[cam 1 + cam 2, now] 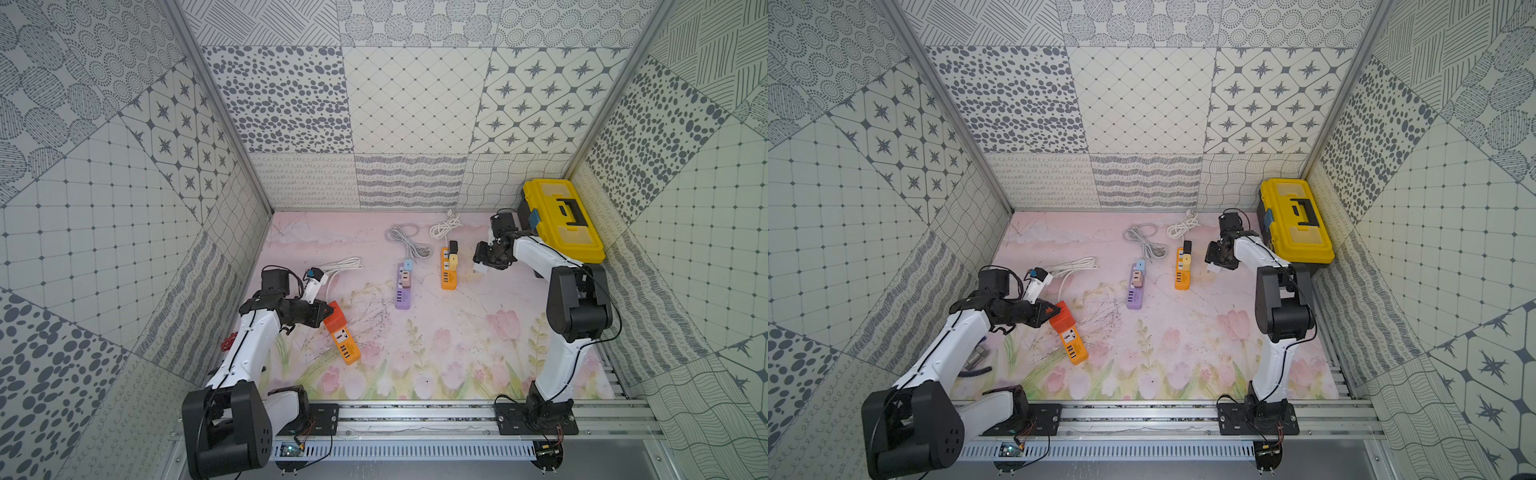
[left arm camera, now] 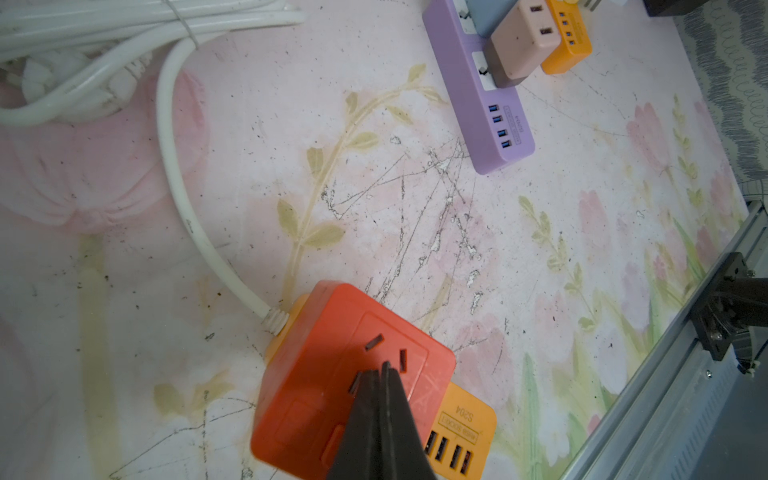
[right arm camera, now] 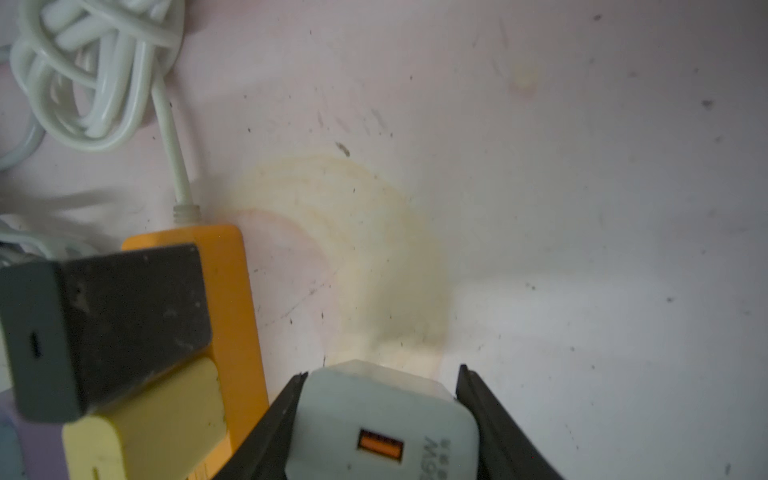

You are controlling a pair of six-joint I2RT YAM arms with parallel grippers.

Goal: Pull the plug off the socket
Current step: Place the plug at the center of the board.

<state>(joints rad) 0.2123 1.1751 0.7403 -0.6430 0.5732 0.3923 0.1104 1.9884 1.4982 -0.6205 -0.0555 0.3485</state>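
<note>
A white charger [image 3: 386, 424], apparently unplugged, is clamped by the right gripper [image 3: 382, 372] beside the far orange power strip [image 3: 230, 291], while the closed left gripper [image 2: 380, 370] is held at the near-left red adapter [image 2: 324, 340].

A robotics lab test cell; grey-and-white patterned printed wall panels [image 1: 415, 104] close three sides, framed by bare aluminium corner posts [image 1: 220, 112]; a left white-and-black robot arm [image 1: 247, 349] and a right white-and-black robot arm [image 1: 536, 257] stand on black mounting plates [image 1: 509, 419] on an aluminium extrusion rail [image 1: 415, 415]; a slotted grey cable duct [image 1: 407, 451] and a small bare circuit board [image 1: 289, 450] lie in front; a scuffed pink floral printed mat [image 1: 436, 353] carries an orange plastic power strip [image 1: 448, 272]; a yellow plastic toolbox [image 1: 561, 220] stands in the far corner.
</note>
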